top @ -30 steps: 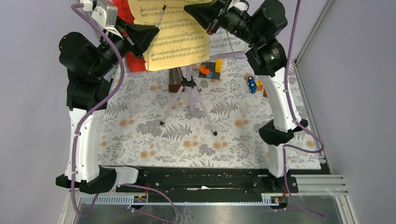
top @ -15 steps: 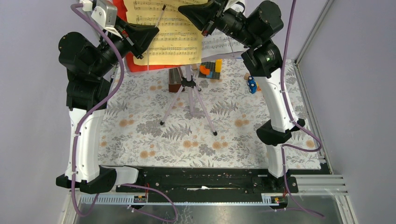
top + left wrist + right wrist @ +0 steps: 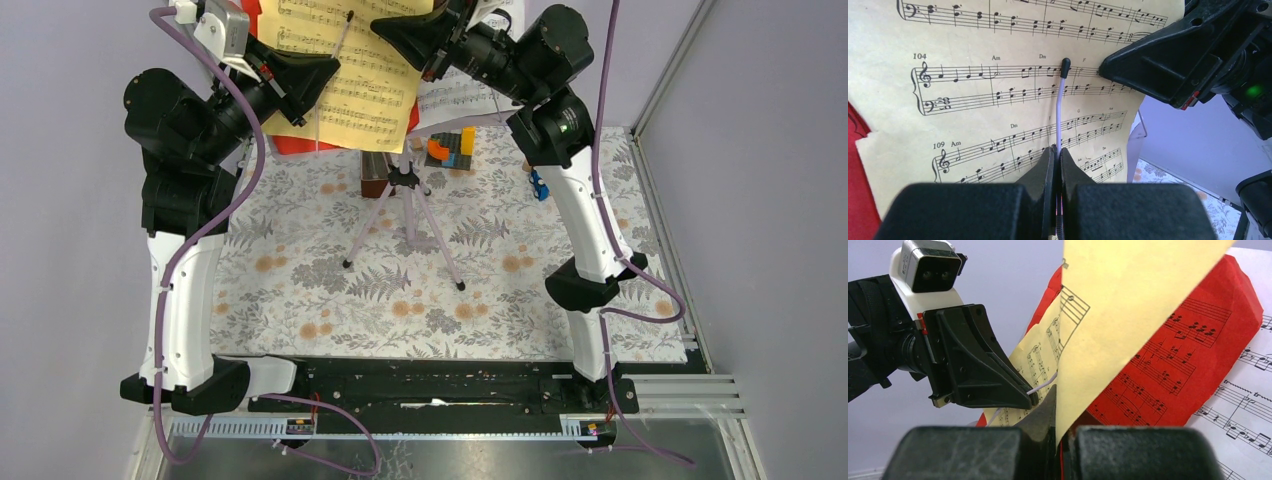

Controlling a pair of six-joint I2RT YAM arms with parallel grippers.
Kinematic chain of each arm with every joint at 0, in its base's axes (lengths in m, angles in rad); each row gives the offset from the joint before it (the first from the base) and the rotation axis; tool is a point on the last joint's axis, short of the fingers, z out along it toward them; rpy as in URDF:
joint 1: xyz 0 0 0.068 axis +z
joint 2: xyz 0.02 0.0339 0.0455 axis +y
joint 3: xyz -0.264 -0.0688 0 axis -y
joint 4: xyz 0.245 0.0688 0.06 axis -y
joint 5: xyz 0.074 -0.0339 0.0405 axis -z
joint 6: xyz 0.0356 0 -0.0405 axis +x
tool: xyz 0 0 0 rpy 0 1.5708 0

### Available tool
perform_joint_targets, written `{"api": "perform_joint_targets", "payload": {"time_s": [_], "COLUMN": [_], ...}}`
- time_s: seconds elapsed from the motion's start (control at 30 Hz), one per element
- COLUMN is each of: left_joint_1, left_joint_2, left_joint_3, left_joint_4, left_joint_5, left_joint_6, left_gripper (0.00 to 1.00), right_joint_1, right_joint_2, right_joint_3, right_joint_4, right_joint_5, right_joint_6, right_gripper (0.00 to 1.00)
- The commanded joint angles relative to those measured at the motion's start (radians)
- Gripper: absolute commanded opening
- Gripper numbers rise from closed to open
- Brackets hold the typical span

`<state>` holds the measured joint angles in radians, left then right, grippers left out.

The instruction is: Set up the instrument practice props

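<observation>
Floral tablecloth [image 3: 300, 290] is carrying the lilac tripod [image 3: 405, 215], already standing. Left gripper [image 3: 1057, 154] is pinching the page-holder wire [image 3: 1060, 110] rising ahead of its closed jaws. Right gripper [image 3: 1058, 407] is clamping the yellow page [image 3: 1128, 300] fanning up from its jaws — probably tucking it under that wire is what is remaining.

I see a counter [image 3: 300, 290] with a cloth on it, all grey leaves and orange flowers. At the far side sits a toy: a yellow block [image 3: 467, 139] and an orange block [image 3: 438, 150] on a dark base [image 3: 453, 158]. To its right lies a little blue toy [image 3: 539, 184]; I see only part of it. A brown box [image 3: 374, 172] stands to the left of the blocks.
</observation>
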<state>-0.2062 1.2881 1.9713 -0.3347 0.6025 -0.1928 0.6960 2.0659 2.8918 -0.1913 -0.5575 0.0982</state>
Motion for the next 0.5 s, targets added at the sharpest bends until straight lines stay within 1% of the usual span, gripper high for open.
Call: {"api": "perform_joint_targets", "payload": {"time_s": [0.0, 0.33, 0.37, 0.47], "left_joint_1": [0.004, 0.008, 0.010, 0.011], "left_joint_2": [-0.032, -0.041, -0.042, -0.045], "left_joint_3": [0.043, 0.026, 0.021, 0.008], "left_joint_4": [0.122, 0.125, 0.127, 0.134], "left_joint_5": [0.044, 0.068, 0.072, 0.088], "left_joint_6": [-0.019, -0.028, -0.030, -0.038], "left_gripper": [0.00, 0.00, 0.00, 0.00], "right_joint_1": [0.011, 0.011, 0.011, 0.011], "right_joint_2": [-0.006, -0.018, -0.018, -0.017], "right_joint_3": [0.017, 0.027, 0.027, 0.029], "right_joint_4": [0.033, 0.029, 0.033, 0.050], "right_joint_5": [0.028, 0.068, 0.073, 0.084], "right_joint_6": [-0.036, -0.093, -0.123, -0.143], "right_gripper": [0.00, 0.03, 0.04, 0.05]}}
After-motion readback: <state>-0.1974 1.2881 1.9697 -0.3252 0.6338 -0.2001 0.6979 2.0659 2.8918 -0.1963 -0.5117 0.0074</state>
